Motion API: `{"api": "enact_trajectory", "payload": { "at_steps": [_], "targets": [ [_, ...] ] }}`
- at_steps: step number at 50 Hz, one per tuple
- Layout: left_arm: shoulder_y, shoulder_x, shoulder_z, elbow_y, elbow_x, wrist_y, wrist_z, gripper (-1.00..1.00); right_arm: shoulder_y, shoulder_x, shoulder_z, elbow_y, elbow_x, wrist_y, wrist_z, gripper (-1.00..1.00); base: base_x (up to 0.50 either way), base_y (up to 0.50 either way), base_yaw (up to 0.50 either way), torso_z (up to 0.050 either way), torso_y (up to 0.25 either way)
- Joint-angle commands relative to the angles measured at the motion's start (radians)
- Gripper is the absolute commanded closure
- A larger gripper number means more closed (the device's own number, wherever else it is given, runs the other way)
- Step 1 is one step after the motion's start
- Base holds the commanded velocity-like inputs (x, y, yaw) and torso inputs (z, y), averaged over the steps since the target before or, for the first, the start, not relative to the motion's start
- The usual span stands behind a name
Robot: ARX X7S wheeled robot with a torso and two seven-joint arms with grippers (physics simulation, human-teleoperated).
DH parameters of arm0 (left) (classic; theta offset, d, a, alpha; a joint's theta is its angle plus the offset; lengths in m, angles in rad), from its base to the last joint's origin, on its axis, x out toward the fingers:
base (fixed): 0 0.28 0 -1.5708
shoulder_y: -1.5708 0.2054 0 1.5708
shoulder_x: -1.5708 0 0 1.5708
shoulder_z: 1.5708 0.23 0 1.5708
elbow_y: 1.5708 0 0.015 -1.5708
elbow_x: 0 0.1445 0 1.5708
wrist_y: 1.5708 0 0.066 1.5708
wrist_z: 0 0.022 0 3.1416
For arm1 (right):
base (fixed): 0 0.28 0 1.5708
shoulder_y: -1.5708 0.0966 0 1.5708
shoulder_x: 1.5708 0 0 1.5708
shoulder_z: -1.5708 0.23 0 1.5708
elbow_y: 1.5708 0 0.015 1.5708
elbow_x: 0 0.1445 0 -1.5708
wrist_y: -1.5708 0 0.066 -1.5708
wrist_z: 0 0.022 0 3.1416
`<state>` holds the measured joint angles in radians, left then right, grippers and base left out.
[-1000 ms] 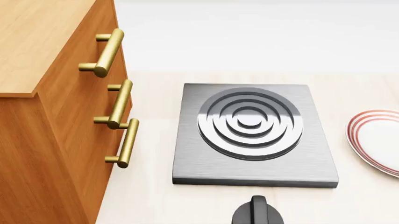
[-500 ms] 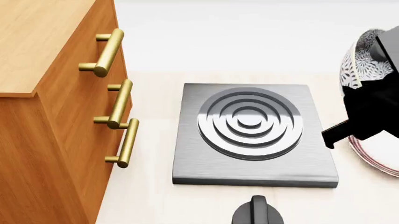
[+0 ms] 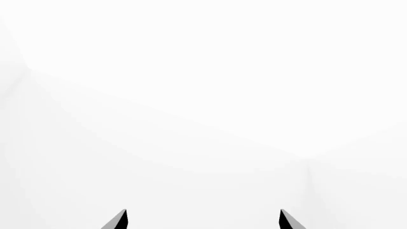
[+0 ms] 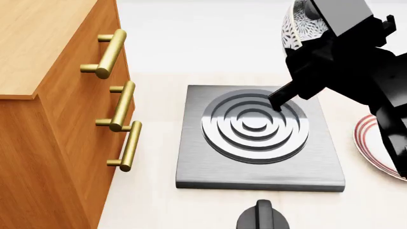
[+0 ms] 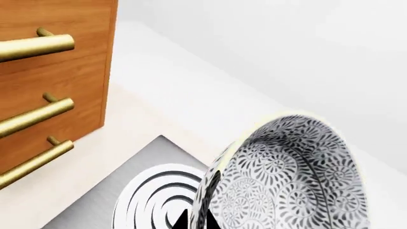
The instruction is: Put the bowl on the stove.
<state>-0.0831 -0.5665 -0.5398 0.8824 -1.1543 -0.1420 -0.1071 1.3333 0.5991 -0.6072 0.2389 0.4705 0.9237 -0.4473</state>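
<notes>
The bowl [image 4: 295,25], white with a fine grey-blue floral pattern, hangs tilted in the air above the stove's far right part. My right gripper [image 4: 299,52] is shut on the bowl's rim; in the right wrist view the two dark fingertips pinch the rim of the bowl [image 5: 286,176], with the gripper [image 5: 196,220] at the frame's lower edge. The stove [image 4: 210,167] is a dark grey square slab with a raised ring burner, also seen in the right wrist view [image 5: 114,195]. My left gripper [image 3: 203,220] is open and empty against a blank white background.
A wooden cabinet [image 4: 45,119] with brass handles [image 4: 121,106] stands close to the stove's left side. A white plate with red rim rings [image 4: 375,143] lies to the right, partly behind my right arm. A black round knob [image 4: 262,217] sits in front of the stove.
My right arm has carried the bowl leftward and upward from over the plate to above the stove's far right part. The left gripper is unchanged.
</notes>
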Motion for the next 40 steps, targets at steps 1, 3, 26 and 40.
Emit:
{"api": "enact_trajectory", "payload": {
  "at_steps": [1, 3, 26, 40],
  "targets": [
    [0.001, -0.002, 0.001, -0.001, 0.000, 0.003, -0.002, -1.00, 0.019, -0.022, -0.011, -0.004, -0.014, -0.018, -0.004, 1.00, 0.00, 0.00, 0.00, 0.000, 0.000],
    [0.001, -0.003, 0.001, -0.001, 0.000, 0.003, -0.002, -1.00, 0.019, -0.021, -0.011, -0.004, -0.013, -0.018, -0.004, 1.00, 0.00, 0.00, 0.00, 0.000, 0.000],
    [0.005, -0.003, 0.004, -0.007, 0.000, 0.010, 0.001, -1.00, 0.260, -0.416, -0.095, 1.069, -0.202, -0.616, -0.252, 1.00, 0.00, 0.00, 0.00, 0.000, 0.000],
    [0.005, -0.006, 0.006, -0.011, 0.000, 0.012, -0.002, -1.00, 0.223, -0.467, 0.120, 1.070, -0.405, -0.546, -0.257, 1.00, 0.00, 0.00, 0.00, 0.000, 0.001]
  ]
}}
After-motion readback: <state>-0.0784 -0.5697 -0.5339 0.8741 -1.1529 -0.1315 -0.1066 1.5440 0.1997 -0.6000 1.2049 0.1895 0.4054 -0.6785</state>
